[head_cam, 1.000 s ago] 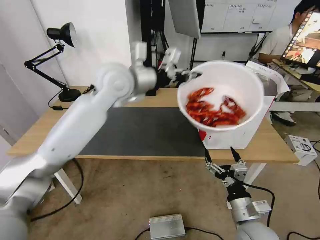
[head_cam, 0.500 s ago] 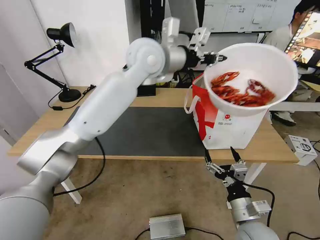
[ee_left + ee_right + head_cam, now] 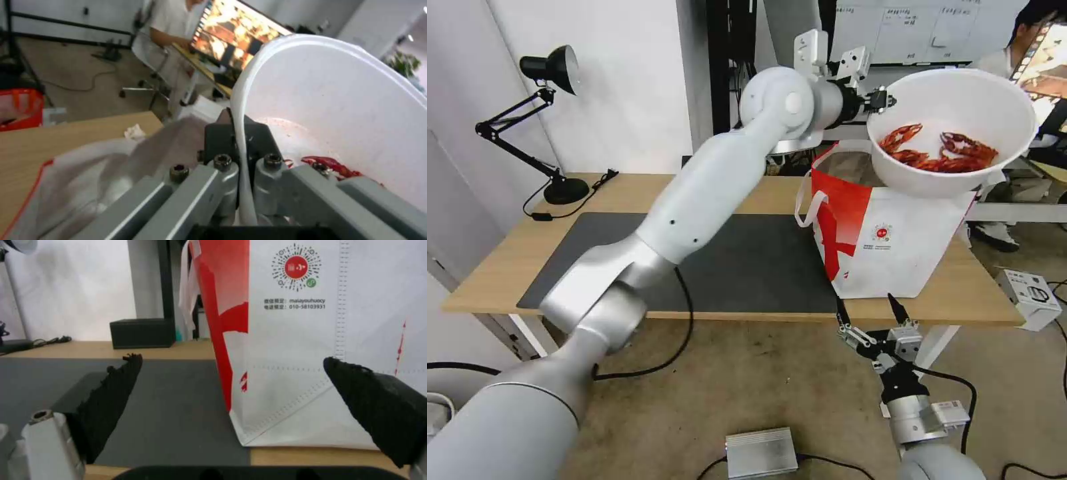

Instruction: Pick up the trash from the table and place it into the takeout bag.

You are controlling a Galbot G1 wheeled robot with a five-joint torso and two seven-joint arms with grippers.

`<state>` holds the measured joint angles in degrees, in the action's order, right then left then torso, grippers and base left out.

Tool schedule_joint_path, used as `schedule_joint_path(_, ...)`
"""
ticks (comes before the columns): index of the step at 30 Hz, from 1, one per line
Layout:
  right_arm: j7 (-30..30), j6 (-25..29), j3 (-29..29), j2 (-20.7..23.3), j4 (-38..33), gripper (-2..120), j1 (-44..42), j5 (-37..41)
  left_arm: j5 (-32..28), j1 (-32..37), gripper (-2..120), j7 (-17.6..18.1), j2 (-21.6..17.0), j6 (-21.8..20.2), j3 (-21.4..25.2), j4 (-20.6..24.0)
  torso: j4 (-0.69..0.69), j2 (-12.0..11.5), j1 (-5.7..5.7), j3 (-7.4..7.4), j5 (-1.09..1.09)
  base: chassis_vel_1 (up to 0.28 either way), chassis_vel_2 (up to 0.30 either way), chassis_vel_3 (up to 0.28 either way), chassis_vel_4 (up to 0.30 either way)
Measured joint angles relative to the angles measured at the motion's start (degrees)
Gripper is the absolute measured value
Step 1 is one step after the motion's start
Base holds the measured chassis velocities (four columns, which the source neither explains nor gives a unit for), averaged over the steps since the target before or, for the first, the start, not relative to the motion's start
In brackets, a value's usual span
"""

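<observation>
Clamping the left tool (image 3: 886, 101) on the bowl (image 3: 960, 127) rim, kept level, probably so shells stay in. Held just above the bag (image 3: 894, 233) mouth on the counter (image 3: 627, 193), bowl beyond the tool. Parked low, right tool (image 3: 870, 308), tips apart.

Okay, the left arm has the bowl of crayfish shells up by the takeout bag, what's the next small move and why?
Probably lower the bowl toward the takeout bag's open top. The left pincer is clamped on the bowl's rim, and the bowl hangs above the bag's far right part, overhanging its edge, with shells inside. Centring it as it descends should keep it from catching the bag's edge. The right pincer waits open by the table edge.
</observation>
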<state>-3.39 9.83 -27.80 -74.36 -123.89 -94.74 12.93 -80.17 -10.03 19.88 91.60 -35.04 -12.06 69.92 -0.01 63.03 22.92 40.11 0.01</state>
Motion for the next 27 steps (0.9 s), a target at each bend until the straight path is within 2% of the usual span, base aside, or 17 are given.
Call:
schedule_joint_path(1, 0.00, 0.00, 0.00, 0.00, 0.00, 100, 0.00, 0.00, 0.00, 0.00, 0, 0.00, 0.00, 0.00, 0.00, 0.00, 0.00, 0.00, 0.00, 0.00, 0.00, 0.000, 0.000, 0.000, 0.000)
schedule_joint_path(4, 0.00, 0.00, 0.00, 0.00, 0.00, 100, 0.00, 0.00, -0.84, -0.85, 0, 3.53, 0.15, 3.17, -0.52, -1.60, 0.02, 0.00, 0.00, 0.00, -0.01, 0.000, 0.000, 0.000, 0.000)
schedule_joint_path(6, 0.00, 0.00, 0.00, 0.00, 0.00, 100, 0.00, 0.00, -1.06, -0.95, 0, 4.39, 0.15, 3.91, -0.75, -1.88, 0.02, 0.00, 0.00, 0.00, -0.01, 0.000, 0.000, 0.000, 0.000)
schedule_joint_path(9, 0.00, 0.00, 0.00, 0.00, 0.00, 100, 0.00, 0.00, -1.66, -1.05, 0, 8.97, 0.11, 7.46, -1.96, -2.80, 0.02, 0.00, 0.00, 0.00, -0.01, 0.000, 0.000, 0.000, 0.000)
schedule_joint_path(14, 0.00, 0.00, 0.00, 0.00, 0.00, 100, 0.00, 0.00, 1.07, 0.00, 0, 9.51, 0.02, 8.76, -2.98, -2.72, 0.02, 0.00, 0.00, 0.00, -0.01, 0.000, 0.000, 0.000, 0.000)
schedule_joint_path(21, 0.00, 0.00, 0.00, 0.00, 0.00, 100, 0.00, 0.00, 7.06, 3.21, 0, 7.79, -0.09, 9.15, -5.98, -2.29, 0.00, 0.00, 0.00, 0.00, -0.01, 0.000, 0.000, 0.000, 0.000)
schedule_joint_path(27, 0.00, 0.00, 0.00, 0.00, 0.00, 100, 0.00, 0.00, 9.73, 4.70, 0, 7.14, -0.16, 9.35, -6.69, -3.00, 0.01, 0.00, 0.00, 0.01, -0.01, 0.000, 0.000, 0.000, 0.000)
